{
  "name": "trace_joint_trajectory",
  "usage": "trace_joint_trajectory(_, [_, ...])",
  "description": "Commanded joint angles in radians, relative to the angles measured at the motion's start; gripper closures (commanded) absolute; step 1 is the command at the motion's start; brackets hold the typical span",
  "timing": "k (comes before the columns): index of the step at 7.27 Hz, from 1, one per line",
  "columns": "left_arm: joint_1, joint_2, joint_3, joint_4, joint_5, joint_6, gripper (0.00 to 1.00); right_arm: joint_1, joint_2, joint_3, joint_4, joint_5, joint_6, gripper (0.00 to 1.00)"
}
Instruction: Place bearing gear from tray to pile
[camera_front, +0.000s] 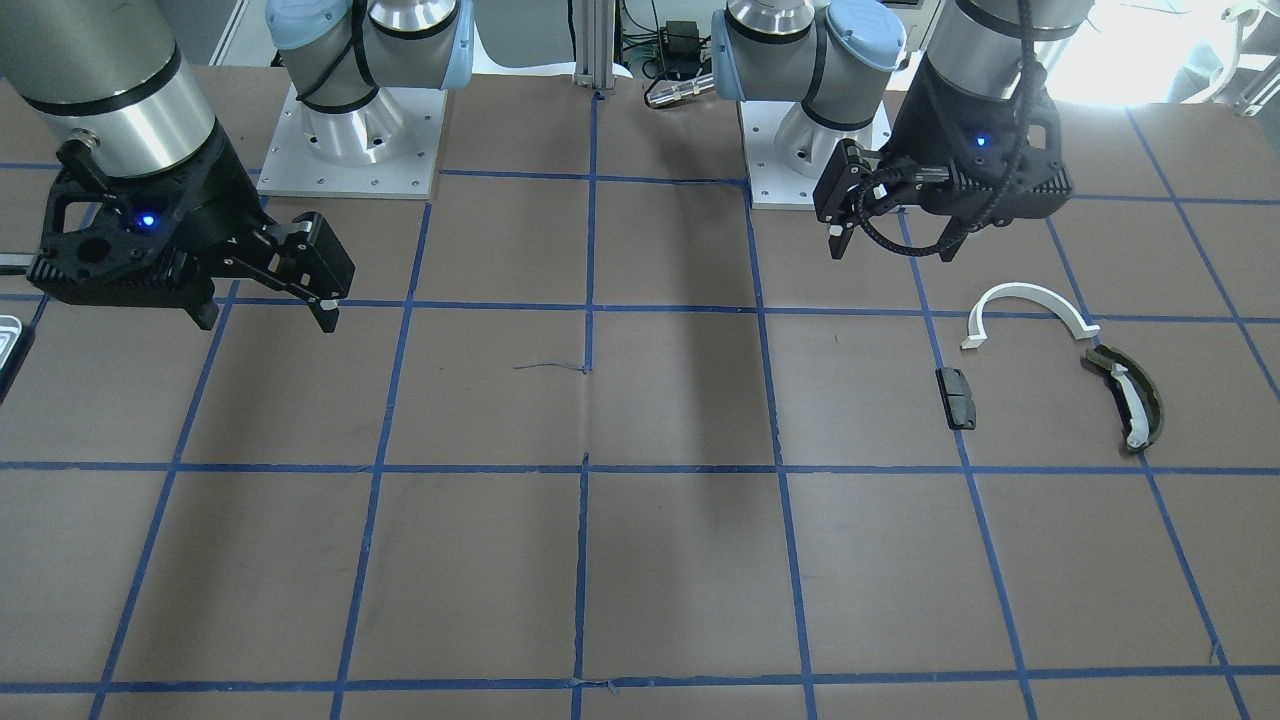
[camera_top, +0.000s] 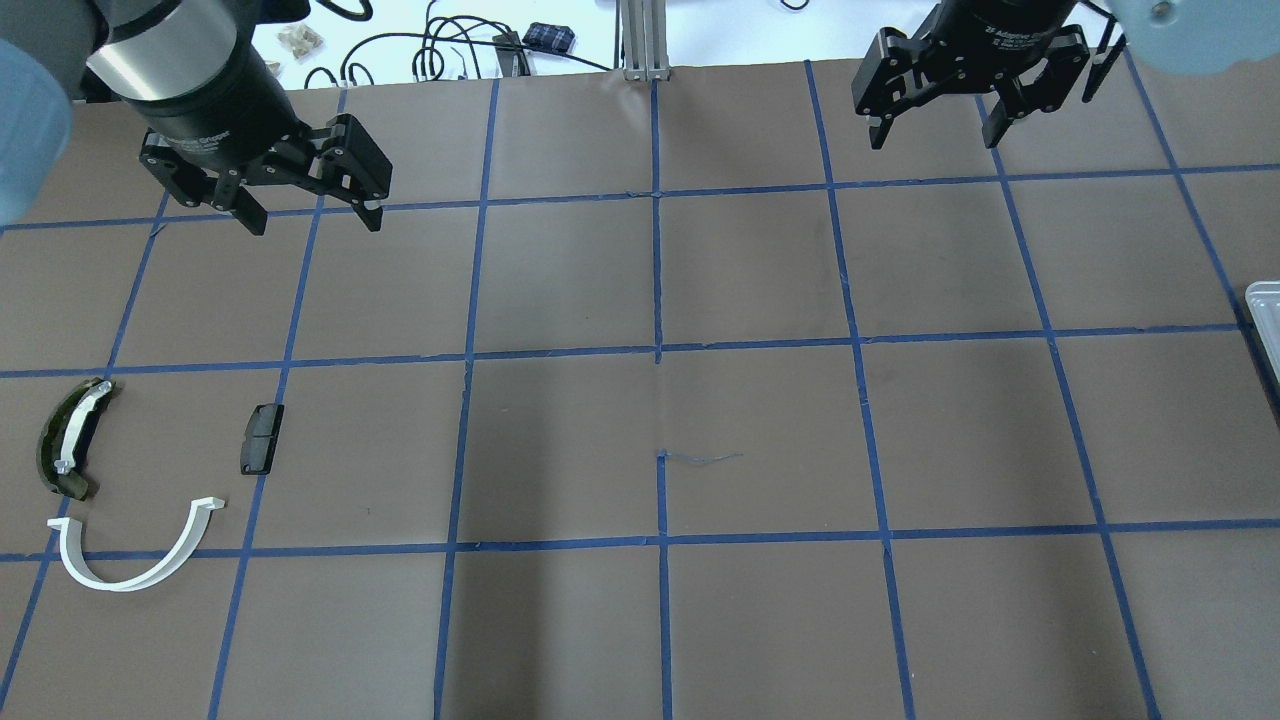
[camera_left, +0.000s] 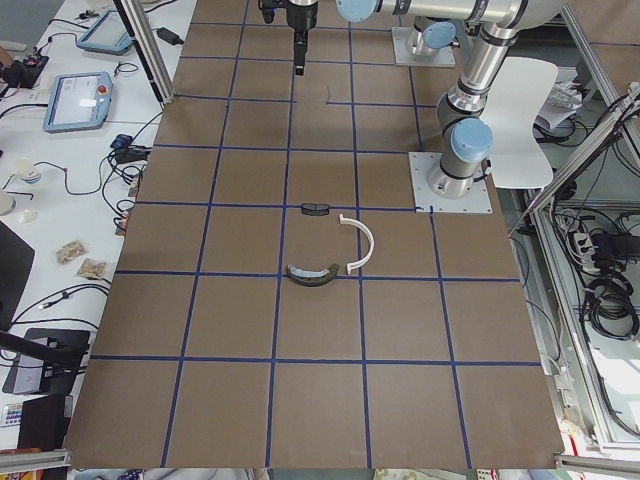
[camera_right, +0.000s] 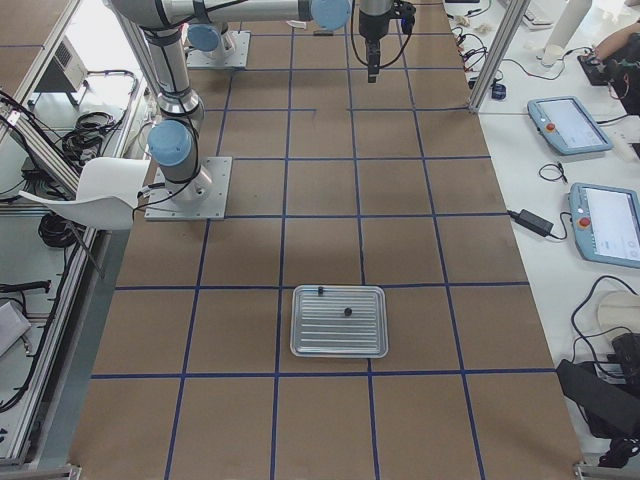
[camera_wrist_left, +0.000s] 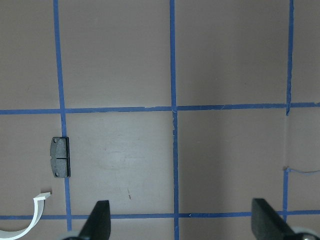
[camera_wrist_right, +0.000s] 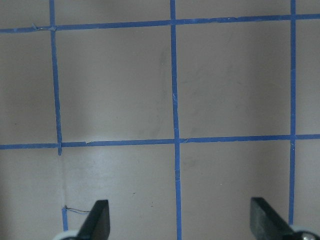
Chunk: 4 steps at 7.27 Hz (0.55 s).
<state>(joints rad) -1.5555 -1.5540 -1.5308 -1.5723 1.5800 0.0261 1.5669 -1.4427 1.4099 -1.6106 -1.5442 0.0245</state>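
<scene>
Taped brown table, left claw and right claw wide, tray well apart from both

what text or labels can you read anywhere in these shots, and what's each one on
"2F Adaptive Gripper": white print on the body of the right pincer, barely legible in the overhead view.
Left pincer: similar white print, too blurred to read.
Pendants: the screens are too small to read.
Tray: no text visible.
</scene>
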Motion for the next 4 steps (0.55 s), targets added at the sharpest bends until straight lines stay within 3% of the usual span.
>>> trace_joint_trajectory(1, [0.0, 0.0, 0.0, 0.0, 0.0, 0.0, 0.0, 0.001, -0.007, 0.004, 0.001, -0.002, 0.002, 0.0])
trace_joint_trajectory(3, [0.0, 0.0, -0.002, 0.0, 0.0, 0.0, 0.0, -0.005, -0.019, -0.003, 0.047, -0.007, -0.001, 0.0])
trace_joint_trajectory(4, [0.0, 0.002, 0.0, 0.0, 0.0, 0.0, 0.0, -0.025, -0.018, 0.001, 0.058, -0.093, -0.002, 0.0])
